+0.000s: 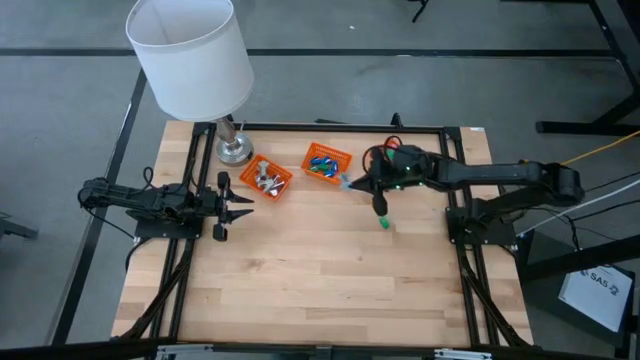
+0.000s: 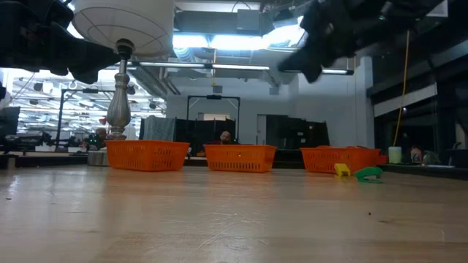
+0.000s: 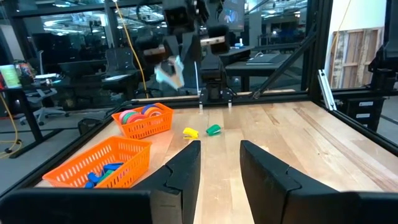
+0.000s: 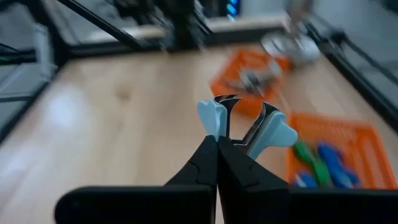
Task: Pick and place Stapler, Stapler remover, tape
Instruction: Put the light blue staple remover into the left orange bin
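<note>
My right gripper (image 1: pixel 356 183) hangs above the table's far middle, shut on a stapler remover (image 4: pixel 241 121) with pale blue handles and metal claws. It also shows blurred in the left wrist view as the stapler remover (image 3: pixel 169 71). Nearby stand an orange basket of metal pieces (image 1: pixel 265 178) and another basket with blue and green pieces (image 1: pixel 327 160). A third basket (image 3: pixel 144 118) holds tape rolls. A green stapler (image 1: pixel 384 222) and a yellow one (image 3: pixel 189 132) lie on the table. My left gripper (image 1: pixel 228 203) waits open at the left. My right gripper pinches the stapler remover between its two fingers at the handles' lower end (image 4: pixel 225 142). The claws (image 4: pixel 231 99) stick out beyond the fingertips. The fingers slant down from the table's right side. The remover is lifted clear of the table and baskets.
A lamp with a white shade (image 1: pixel 190 50) and a metal base (image 1: pixel 235 150) stands at the far left corner. The near half of the wooden table (image 1: pixel 320 290) is bare wood. Black frame rails run along the table's left and right sides.
</note>
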